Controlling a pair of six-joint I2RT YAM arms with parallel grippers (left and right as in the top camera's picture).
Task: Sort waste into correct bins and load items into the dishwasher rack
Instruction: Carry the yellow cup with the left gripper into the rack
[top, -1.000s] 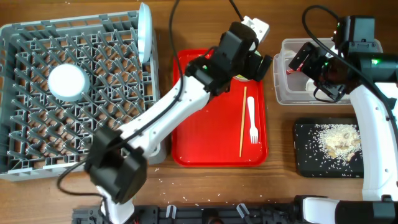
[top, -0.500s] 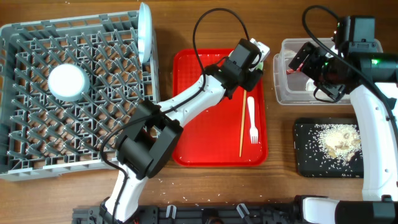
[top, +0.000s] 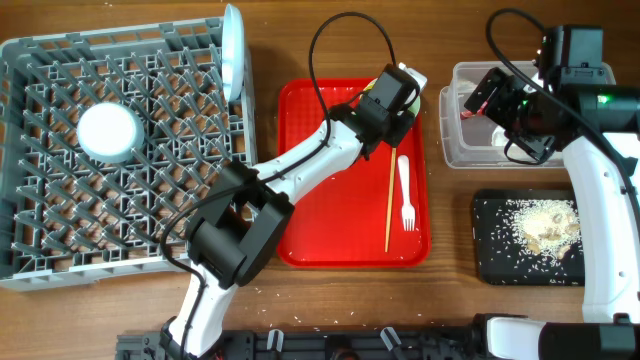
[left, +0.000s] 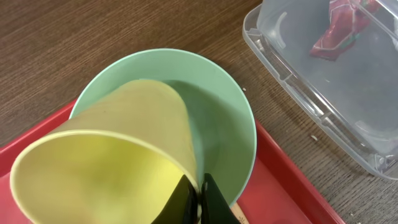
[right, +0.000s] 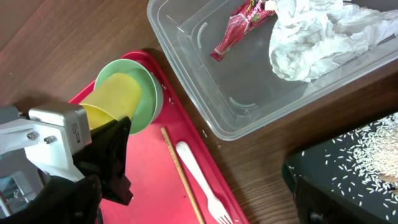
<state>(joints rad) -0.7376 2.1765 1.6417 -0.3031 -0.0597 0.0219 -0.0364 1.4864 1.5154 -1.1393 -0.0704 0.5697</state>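
Observation:
The yellow cup (left: 106, 155) lies tilted inside the light green bowl (left: 224, 118) at the far right corner of the red serving tray (top: 330, 220). My left gripper (left: 200, 202) is shut on the cup's rim, pinching its wall between both fingers. A white fork (top: 405, 190) and a wooden chopstick (top: 390, 195) lie on the tray just in front. My right gripper (top: 487, 98) hovers open over the left end of the clear tub (top: 455, 150), holding nothing. In the tub are the red wrapper (right: 239, 28) and the crumpled napkin (right: 317, 34).
The grey dishwasher rack (top: 30, 150) fills the left side, with a whitish bowl (top: 108, 132) upside down in it and a pale blue plate (top: 233, 50) standing on edge at its far right. A black tray (top: 490, 260) with rice scraps (top: 545, 225) sits at the front right.
My left arm came down to the bowl and its gripper went from open to shut on the cup's rim. The right arm has not moved.

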